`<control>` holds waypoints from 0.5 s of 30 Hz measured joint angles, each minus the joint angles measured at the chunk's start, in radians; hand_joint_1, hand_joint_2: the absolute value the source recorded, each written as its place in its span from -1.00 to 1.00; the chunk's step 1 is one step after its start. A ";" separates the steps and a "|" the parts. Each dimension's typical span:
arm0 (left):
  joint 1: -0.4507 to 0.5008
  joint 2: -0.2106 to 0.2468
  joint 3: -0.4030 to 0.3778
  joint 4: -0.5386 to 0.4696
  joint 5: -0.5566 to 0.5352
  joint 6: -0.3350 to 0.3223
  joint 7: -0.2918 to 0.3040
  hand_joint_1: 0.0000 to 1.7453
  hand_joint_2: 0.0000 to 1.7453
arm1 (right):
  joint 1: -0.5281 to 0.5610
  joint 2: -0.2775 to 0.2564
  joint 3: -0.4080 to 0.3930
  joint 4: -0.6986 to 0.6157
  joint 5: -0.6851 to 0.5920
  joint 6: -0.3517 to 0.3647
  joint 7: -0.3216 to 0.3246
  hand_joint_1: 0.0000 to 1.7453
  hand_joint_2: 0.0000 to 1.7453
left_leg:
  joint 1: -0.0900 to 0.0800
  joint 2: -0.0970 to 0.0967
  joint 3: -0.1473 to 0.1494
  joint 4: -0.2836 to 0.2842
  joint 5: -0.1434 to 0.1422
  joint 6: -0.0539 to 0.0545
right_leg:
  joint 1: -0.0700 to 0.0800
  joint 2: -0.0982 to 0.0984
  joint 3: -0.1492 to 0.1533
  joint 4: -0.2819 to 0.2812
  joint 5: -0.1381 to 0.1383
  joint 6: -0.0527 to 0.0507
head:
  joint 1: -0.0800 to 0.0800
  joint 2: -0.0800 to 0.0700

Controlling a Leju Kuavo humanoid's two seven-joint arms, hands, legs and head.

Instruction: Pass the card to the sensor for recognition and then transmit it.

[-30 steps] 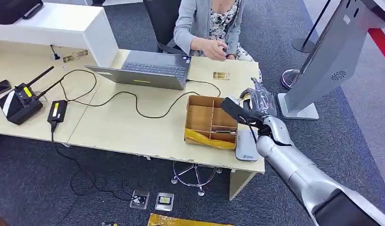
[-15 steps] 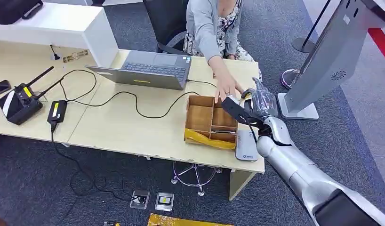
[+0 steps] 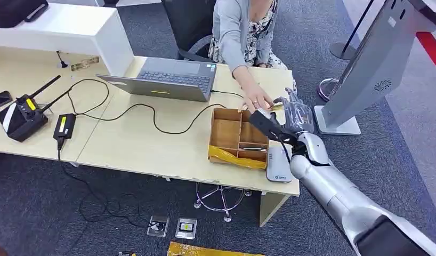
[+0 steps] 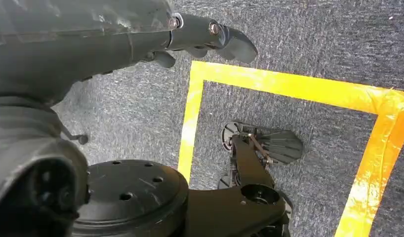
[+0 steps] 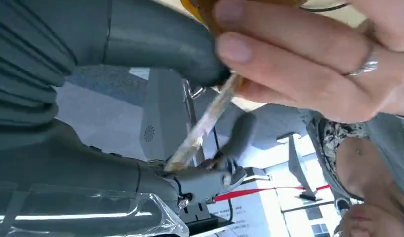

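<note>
Edgewise, thin yellowish card [image 5: 202,129] — between right hand [image 5: 116,98] thumb and fingers, grasped; person's hand [image 5: 308,59] pinching its end; left hand [image 4: 116,39] curled, empty

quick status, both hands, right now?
Left hand: hanging over the floor, holds nothing; it is open.
Right hand: the card sits between thumb and fingers; a person's hand grips it.

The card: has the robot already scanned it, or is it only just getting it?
Not only just getting it: the right hand is letting it go. A person's hand is taking the card from between the thumb and fingers of the right hand, and grips it. The white sensor pad at the table edge, beside the cardboard box, has nothing on it. The left hand hangs over the floor.
</note>
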 joint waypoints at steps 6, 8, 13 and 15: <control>0.001 0.000 -0.001 0.000 0.004 0.000 0.000 -1.00 -1.00 | 0.016 -0.006 0.000 -0.067 0.079 0.006 0.034 -1.00 -1.00 | 0.000 0.000 0.000 0.000 0.000 0.000 | 0.000 0.000 0.000 0.000 0.000 0.000 | 0.000 0.000; 0.001 -0.001 -0.001 0.000 0.010 0.001 0.000 -1.00 -1.00 | 0.031 -0.022 0.000 -0.116 0.122 0.006 0.075 -1.00 -1.00 | 0.000 0.000 0.000 0.000 0.000 0.000 | 0.000 0.000 0.000 0.000 0.000 0.000 | 0.000 0.000; 0.003 -0.002 -0.001 0.000 0.022 0.004 -0.003 -1.00 -1.00 | 0.087 -0.082 -0.025 -0.289 0.175 0.025 0.156 -1.00 -1.00 | 0.000 0.000 0.000 0.000 0.000 0.000 | 0.000 -0.001 0.000 0.000 0.000 0.000 | 0.000 0.000; 0.008 -0.002 -0.001 0.000 0.027 0.007 -0.003 -1.00 -1.00 | 0.123 -0.115 -0.037 -0.371 0.203 0.045 0.189 -1.00 -1.00 | 0.000 0.000 0.000 0.000 0.000 0.000 | 0.000 -0.001 0.000 -0.001 0.000 0.000 | 0.000 0.000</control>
